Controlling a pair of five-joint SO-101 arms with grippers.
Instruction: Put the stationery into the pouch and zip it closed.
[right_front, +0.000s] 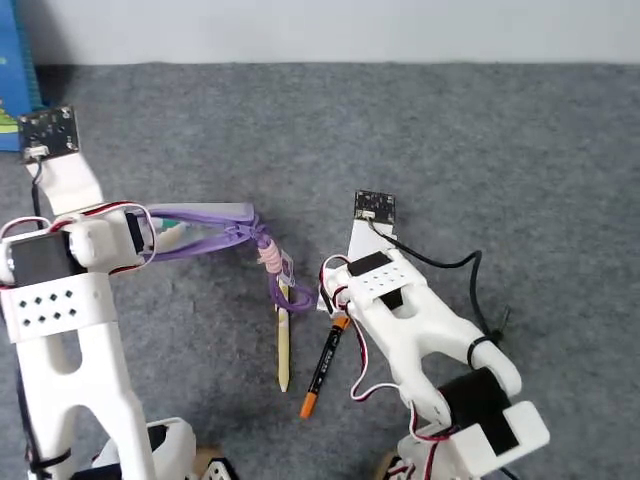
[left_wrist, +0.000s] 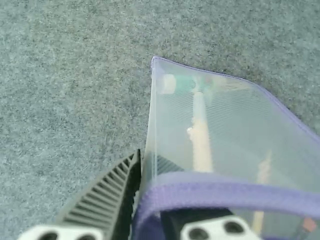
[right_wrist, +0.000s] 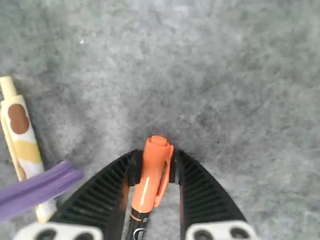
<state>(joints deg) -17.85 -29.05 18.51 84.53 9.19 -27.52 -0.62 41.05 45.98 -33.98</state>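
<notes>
A clear pouch (right_front: 205, 232) with purple trim hangs off the table in the high view, held at its edge by my left gripper (right_front: 150, 232). In the left wrist view the pouch (left_wrist: 225, 135) has pens inside it, and its purple zip band (left_wrist: 225, 192) runs between the black fingers (left_wrist: 107, 200) of my left gripper (left_wrist: 150, 210). My right gripper (right_wrist: 152, 167) is shut on the capped end of an orange and black marker (right_wrist: 150, 182) that lies on the carpet (right_front: 324, 362). A cream pen (right_front: 284, 345) lies beside it, under the pouch's purple loop (right_front: 285, 295).
Grey carpet (right_front: 480, 150) covers the table. A blue object (right_front: 15, 80) stands at the far left edge. A black cable (right_front: 450, 265) runs along the right arm. The cream pen with brown patches (right_wrist: 20, 140) and a purple strap (right_wrist: 35, 187) show beside my right gripper.
</notes>
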